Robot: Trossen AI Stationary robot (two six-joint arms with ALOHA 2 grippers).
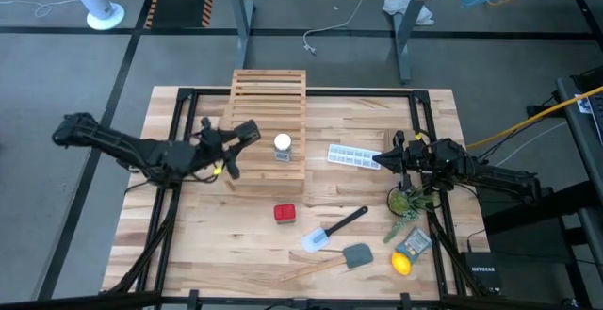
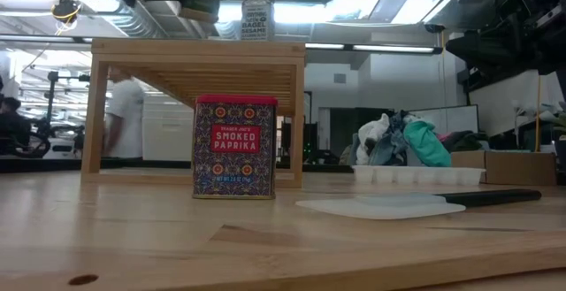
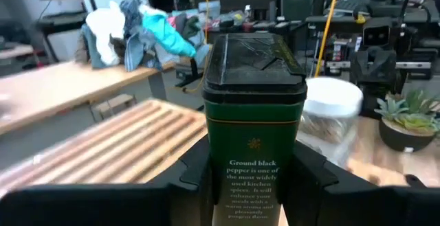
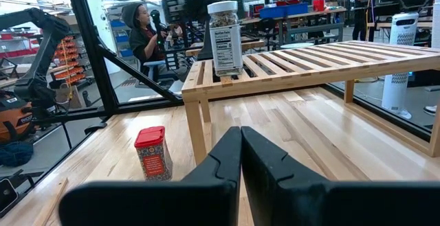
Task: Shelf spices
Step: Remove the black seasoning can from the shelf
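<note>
— Spices, item one: where is it held?

— Black pepper tin [image 3: 254, 130], clamped between the fingers of the left gripper [image 1: 237, 138] above the left part of the shelf [image 1: 268, 93]. Label read in part: "Ground black pepper".

— Items two and three?

— Clear jar [image 1: 282, 146] with white lid, already stood on the shelf near its front edge; only "BAGEL" and "SESAME" can be made out on its label. Red tin [image 1: 285, 214], marked "TRADER JOE'S SMOKED PAPRIKA", left on the table [image 1: 188, 244] in front of the shelf, not yet shelved.

— Step in hand?

— Judged as carrying the pepper tin away from the shelf. Moving toward the front of the table, with the tin still held, is called for next.

— Right gripper [image 4: 240, 147]?

— Fingers pressed together, nothing held; parked at the right of the table beside the ice tray [image 1: 353, 156].
</note>
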